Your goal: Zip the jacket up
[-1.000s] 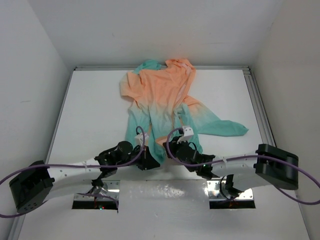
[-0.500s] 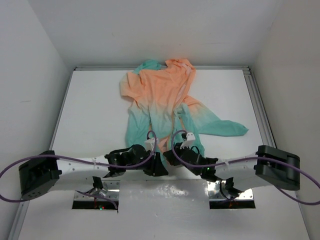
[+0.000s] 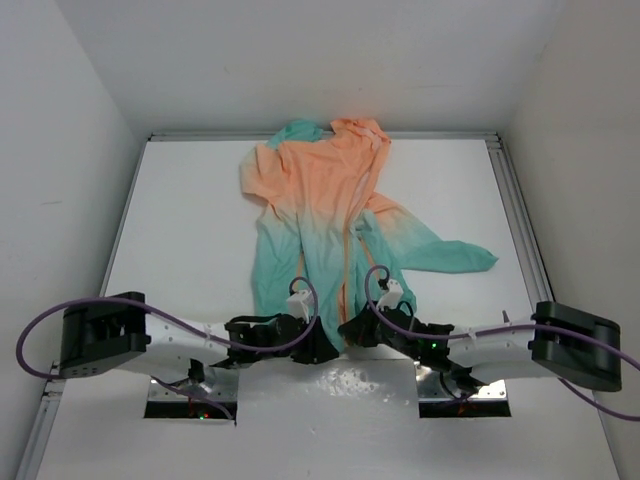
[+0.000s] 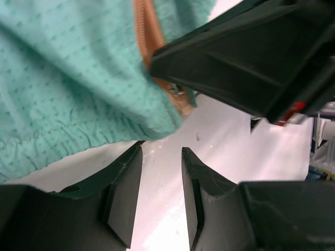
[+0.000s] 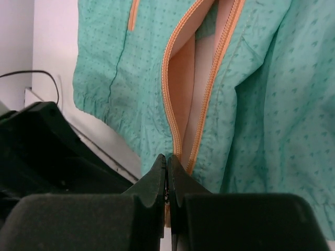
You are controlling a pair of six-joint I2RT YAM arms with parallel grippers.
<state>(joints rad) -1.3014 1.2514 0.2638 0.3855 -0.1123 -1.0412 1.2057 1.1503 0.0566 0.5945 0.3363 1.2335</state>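
Left gripper [image 3: 318, 347] is hanging low over the table [image 3: 180, 220] in the top view, just in front of the jacket [image 3: 325, 200], with the right gripper [image 3: 350, 330] close beside it at the hem [image 3: 275, 300]. The jacket is lying flat and front up. Its long axis is running from the near edge to the far edge, the hood [image 3: 300, 130] pointing away from the arms and the teal end pointing toward them. One sleeve [image 3: 450, 255] is stretching out to the right. The zipper [image 3: 348, 270] is running down the middle.

In the left wrist view, the left gripper [image 4: 159, 193] is holding its fingers [image 4: 123, 188] apart with only bare table showing between them. The gathered hem [image 4: 63, 141] is lying just beyond their tips, and the right gripper [image 4: 246, 57] is reaching in over the zipper's end [image 4: 149, 36].

In the right wrist view, the right gripper [image 5: 167, 175] is pressing its fingers [image 5: 154, 183] together on the zipper's bottom end [image 5: 180, 151], where the two orange tracks are meeting. Above that point the tracks are spreading apart, and peach lining is showing between them.
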